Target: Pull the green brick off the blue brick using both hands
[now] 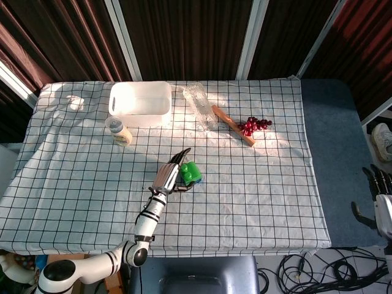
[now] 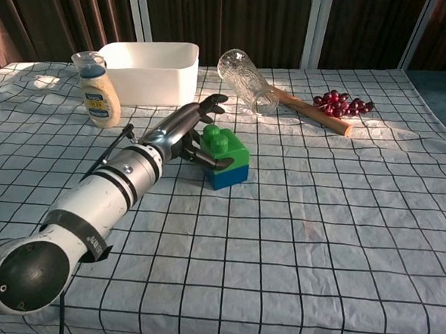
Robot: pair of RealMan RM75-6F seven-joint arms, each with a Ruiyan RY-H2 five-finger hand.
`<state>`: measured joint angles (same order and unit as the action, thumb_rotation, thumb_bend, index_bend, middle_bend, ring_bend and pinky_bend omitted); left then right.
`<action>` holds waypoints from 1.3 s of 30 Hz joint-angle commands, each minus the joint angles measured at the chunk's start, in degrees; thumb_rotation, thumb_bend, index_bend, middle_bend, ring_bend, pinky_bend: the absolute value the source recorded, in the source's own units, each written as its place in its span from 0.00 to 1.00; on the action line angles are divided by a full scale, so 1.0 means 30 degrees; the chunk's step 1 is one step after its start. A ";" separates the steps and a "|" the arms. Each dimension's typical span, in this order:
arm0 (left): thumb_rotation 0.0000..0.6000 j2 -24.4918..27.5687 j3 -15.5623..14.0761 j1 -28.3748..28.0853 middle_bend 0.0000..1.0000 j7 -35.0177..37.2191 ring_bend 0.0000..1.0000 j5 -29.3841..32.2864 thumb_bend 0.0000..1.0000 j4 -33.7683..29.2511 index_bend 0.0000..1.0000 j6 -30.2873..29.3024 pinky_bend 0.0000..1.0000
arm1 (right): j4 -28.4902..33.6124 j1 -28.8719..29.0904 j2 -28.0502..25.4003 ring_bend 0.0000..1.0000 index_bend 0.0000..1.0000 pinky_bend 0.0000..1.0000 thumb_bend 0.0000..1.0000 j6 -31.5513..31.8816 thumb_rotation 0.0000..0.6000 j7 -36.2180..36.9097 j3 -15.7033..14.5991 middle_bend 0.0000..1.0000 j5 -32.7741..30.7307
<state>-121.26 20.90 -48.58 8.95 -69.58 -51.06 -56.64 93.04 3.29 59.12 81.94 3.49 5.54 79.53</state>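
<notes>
Two arms are mine, yet only one is reaching over the checked tablecloth (image 2: 317, 241); my left hand (image 2: 181, 130) is curling its fingers (image 2: 208, 160) round the green brick (image 2: 226, 144), seemingly touching it; that brick is sitting on the blue brick (image 2: 230, 175) near the table's middle; my right hand (image 1: 378, 196) is hanging off beyond the table's edge, fingers apart, holding nothing; behind are lying a white tub (image 2: 149, 70), a tipped glass (image 2: 247, 81) and grapes (image 2: 340, 101).
</notes>
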 commanded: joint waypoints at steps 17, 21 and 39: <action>1.00 0.0680 0.0126 0.0560 0.63 -0.1820 0.69 0.0307 0.73 -0.1632 0.58 -0.1289 0.94 | -0.0017 -0.0085 -0.0018 0.00 0.00 0.00 0.32 0.0198 1.00 0.0057 -0.0101 0.00 0.0339; 1.00 0.1669 -0.0096 0.1387 0.68 -0.2117 0.74 -0.0213 0.84 -0.3724 0.63 -0.2740 0.98 | -0.0152 0.0240 0.0334 0.00 0.00 0.00 0.32 0.0059 1.00 -0.0077 -0.0221 0.00 0.1038; 1.00 0.5834 -0.1981 0.4275 0.71 -0.1470 0.76 -0.2535 0.87 -1.2170 0.64 -0.5475 1.00 | 0.2083 0.9134 0.1248 0.00 0.00 0.00 0.29 -0.9745 1.00 1.0293 0.1707 0.00 0.2721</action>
<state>-103.97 15.19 -36.00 4.58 -76.92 -87.25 -72.89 96.98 22.67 62.59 64.11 23.01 8.03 91.15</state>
